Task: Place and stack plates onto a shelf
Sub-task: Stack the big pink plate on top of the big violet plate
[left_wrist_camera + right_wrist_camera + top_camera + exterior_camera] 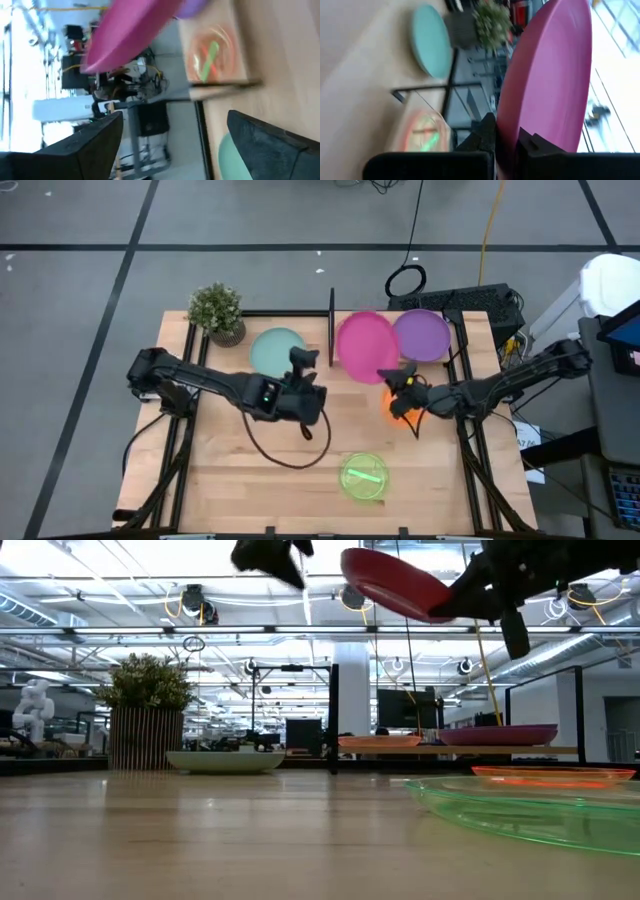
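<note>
Magenta plate [363, 343] held aloft over the shelf [440, 365].
Its rim is pinched by the right gripper [398, 382]; the left gripper [303, 361], jaws spread and empty, is seen just beside it.

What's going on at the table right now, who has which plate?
The right gripper is shut on the rim of the magenta plate, holding it in the air over the shelf. The left gripper is open beside it and holds nothing. A purple plate already sits on the shelf. The pale teal plate, an orange plate and a green plate lie on the table.
</note>
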Robot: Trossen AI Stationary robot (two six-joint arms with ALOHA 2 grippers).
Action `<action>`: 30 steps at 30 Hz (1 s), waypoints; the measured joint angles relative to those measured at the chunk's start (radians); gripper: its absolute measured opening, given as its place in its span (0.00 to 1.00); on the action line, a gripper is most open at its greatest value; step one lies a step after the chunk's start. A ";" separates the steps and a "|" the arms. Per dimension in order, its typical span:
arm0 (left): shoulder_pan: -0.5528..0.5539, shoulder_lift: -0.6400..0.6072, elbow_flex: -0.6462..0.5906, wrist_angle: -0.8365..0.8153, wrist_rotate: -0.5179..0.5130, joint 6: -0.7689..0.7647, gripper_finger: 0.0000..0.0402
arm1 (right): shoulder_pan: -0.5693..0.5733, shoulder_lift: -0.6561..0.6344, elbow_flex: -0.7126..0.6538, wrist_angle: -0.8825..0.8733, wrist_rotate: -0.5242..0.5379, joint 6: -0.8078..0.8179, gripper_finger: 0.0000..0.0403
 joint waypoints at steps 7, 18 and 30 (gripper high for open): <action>0.021 -0.100 0.001 0.031 0.030 -0.237 0.90 | -0.077 -0.101 0.000 -0.051 0.031 0.014 0.02; 0.065 -0.114 -0.011 -0.142 0.137 -0.595 0.90 | -0.265 -0.127 0.000 -0.101 0.027 0.100 0.02; 0.126 -0.111 -0.222 -0.146 0.139 -0.700 0.90 | -0.463 -0.119 0.000 -0.265 0.002 0.388 0.02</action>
